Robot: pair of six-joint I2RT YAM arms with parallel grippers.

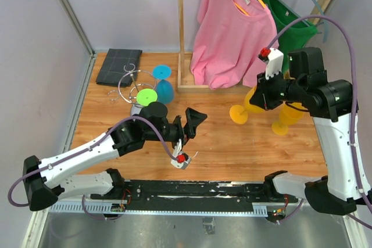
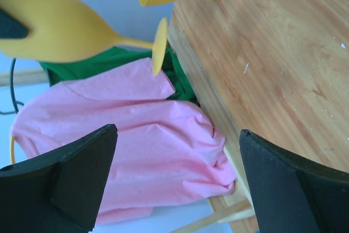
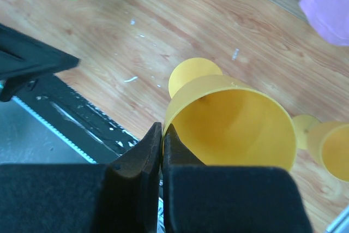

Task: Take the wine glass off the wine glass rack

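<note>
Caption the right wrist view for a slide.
Right gripper pinched shut on the rim of a yellow wine glass over the wooden table.

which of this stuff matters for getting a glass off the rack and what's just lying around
Job: wine glass rack; green glass and blue glass at it; yellow glass pinched by the right gripper.
Lying about: pink t-shirt, green t-shirt, wooden clothes rack, dark folded cloth, second yellow glass.

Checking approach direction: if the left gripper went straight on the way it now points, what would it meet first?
The left gripper would most likely meet the pink T-shirt, centred between its open jaws in the wrist view; the nearer yellow glass lies off that line. Depth is unclear.
</note>
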